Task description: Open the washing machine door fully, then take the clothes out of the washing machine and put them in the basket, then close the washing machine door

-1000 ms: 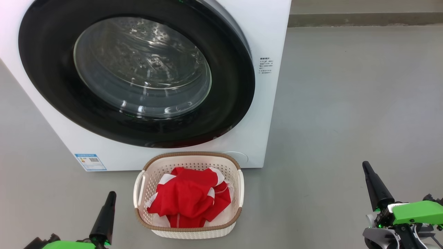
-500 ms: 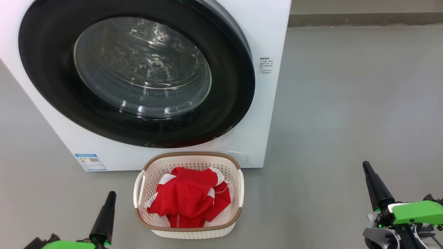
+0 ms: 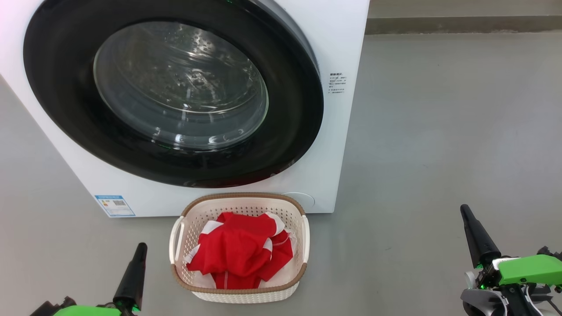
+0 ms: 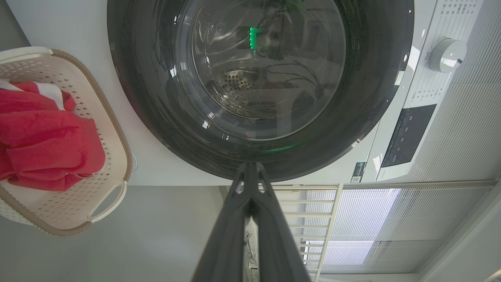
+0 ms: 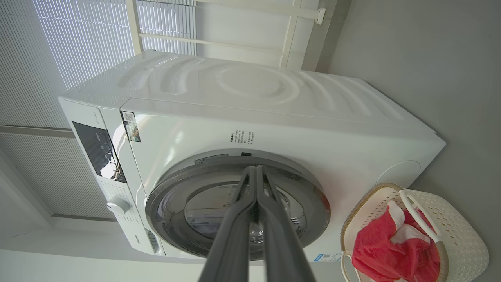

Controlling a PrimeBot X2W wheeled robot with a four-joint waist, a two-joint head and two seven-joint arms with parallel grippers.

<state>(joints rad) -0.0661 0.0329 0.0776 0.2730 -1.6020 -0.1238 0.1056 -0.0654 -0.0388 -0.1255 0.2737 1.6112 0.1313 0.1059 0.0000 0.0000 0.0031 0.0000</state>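
Nothing moved: left claw [image 3: 142, 246], right claw [image 3: 463, 209] pinched together (empty); door [image 3: 298, 131] top cut off.

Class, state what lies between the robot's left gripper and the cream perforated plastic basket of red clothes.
Bare grey floor, in the head view; the shut left gripper stands apart from the cream basket.

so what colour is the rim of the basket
Brown, with a woven look, around the cream-white basket. It shows best in the head view.
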